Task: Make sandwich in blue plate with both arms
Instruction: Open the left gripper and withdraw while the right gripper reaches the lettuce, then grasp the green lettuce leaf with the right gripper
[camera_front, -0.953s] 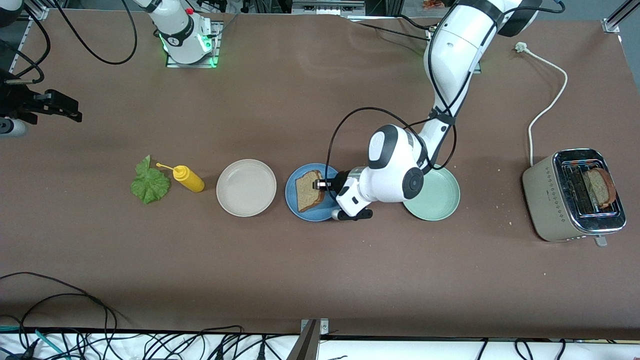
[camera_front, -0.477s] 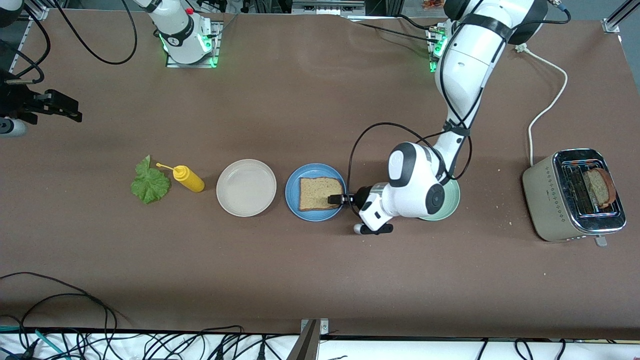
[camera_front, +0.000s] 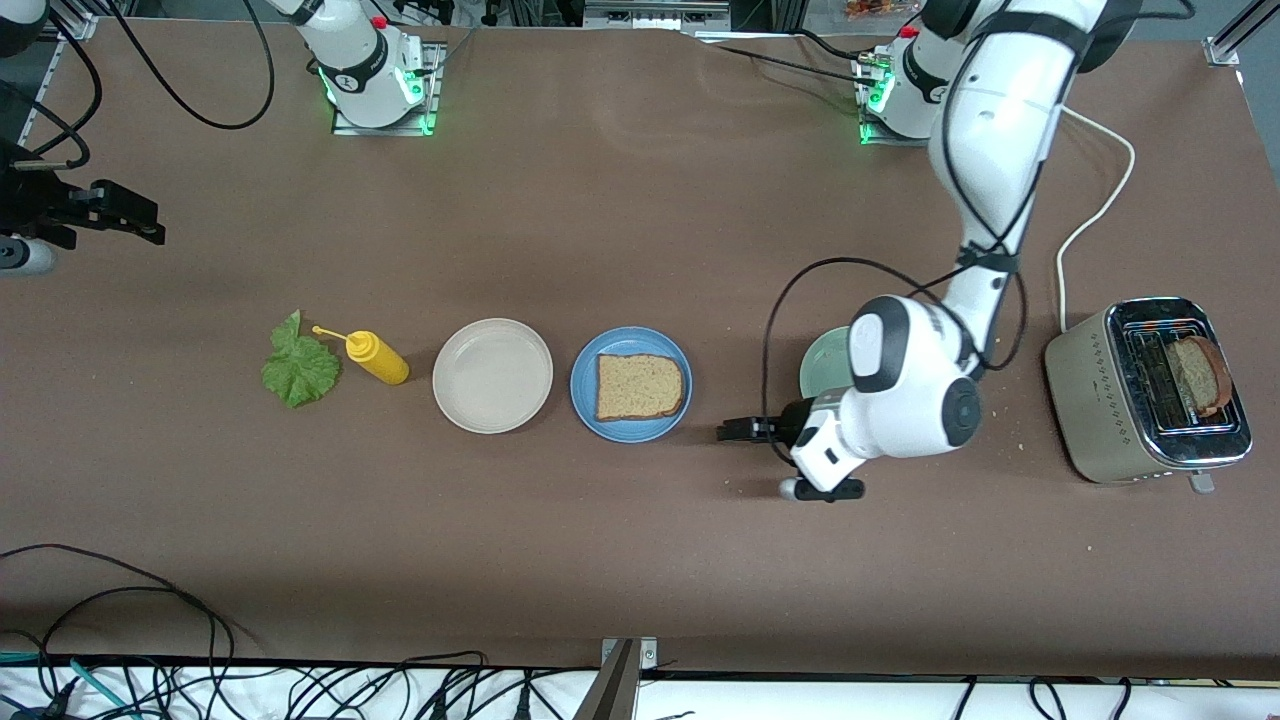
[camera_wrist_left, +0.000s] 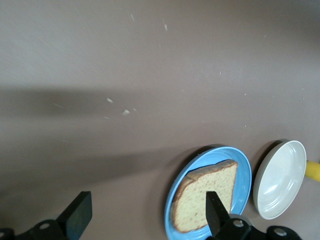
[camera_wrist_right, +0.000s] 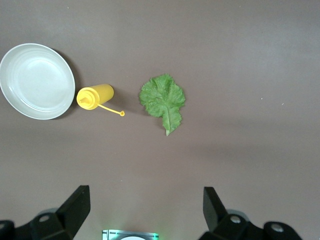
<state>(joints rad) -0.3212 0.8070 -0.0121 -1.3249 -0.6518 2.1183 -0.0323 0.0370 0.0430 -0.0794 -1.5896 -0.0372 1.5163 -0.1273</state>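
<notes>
**First slice plated; lettuce and top slice pending**

Frame left: right gripper (camera_front: 150, 232) waits, jaws apart, empty. Lettuce leaf (camera_front: 299, 368) untouched. Centre: one bread slice (camera_front: 639, 386) flat on blue plate (camera_front: 583, 400). Right: left gripper (camera_front: 728, 432) open, empty, over bare tabletop (camera_front: 640, 560). Second slice (camera_front: 1197, 375) in toaster (camera_front: 1105, 400).

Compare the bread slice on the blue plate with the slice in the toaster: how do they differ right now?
The bread slice on the blue plate lies flat; the slice in the toaster stands on edge in a slot. The plate slice shows its whole face; the toaster slice is partly sunk in the toaster. The plate slice sits mid-table; the toaster slice is toward the left arm's end. Both are brown bread with darker crust.
</notes>
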